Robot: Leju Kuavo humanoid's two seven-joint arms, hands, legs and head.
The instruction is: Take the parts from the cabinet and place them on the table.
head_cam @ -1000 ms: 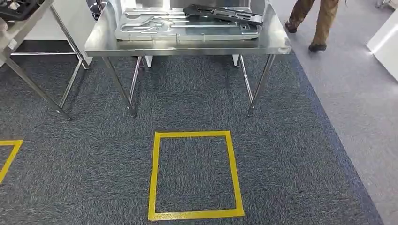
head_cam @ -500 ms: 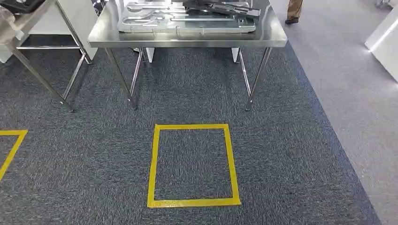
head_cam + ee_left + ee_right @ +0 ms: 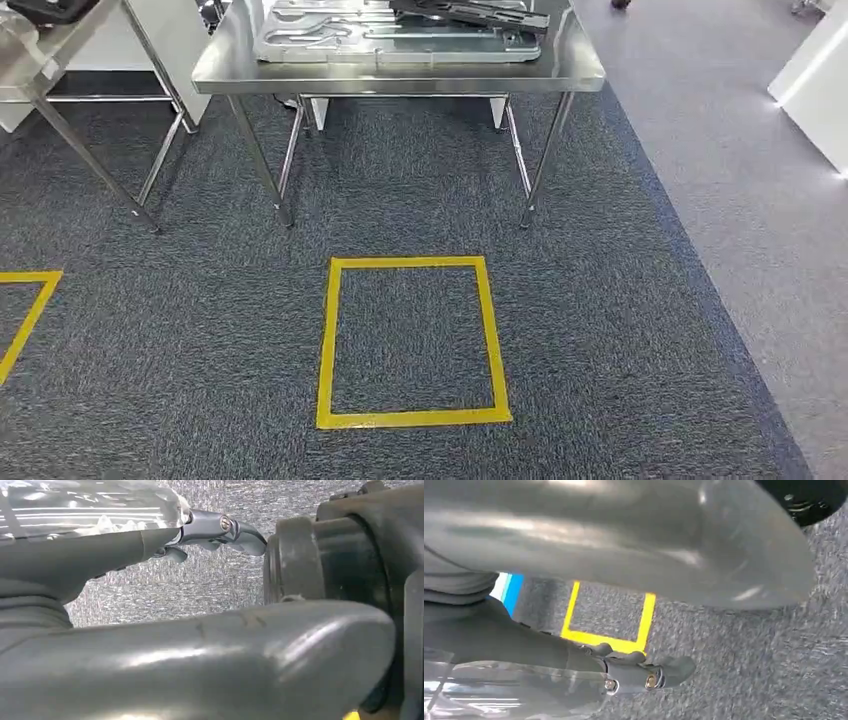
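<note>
Parts tray lies on far tabletop, long axis left-right, beyond floor square. Left hand & right hand: hanging, open and empty. Neither nearer.

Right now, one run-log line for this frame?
table: silver part, black part | left hand: empty | right hand: empty | floor: yellow tape square

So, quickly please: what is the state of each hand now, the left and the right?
Left hand: open and empty.
Right hand: the same.
</note>
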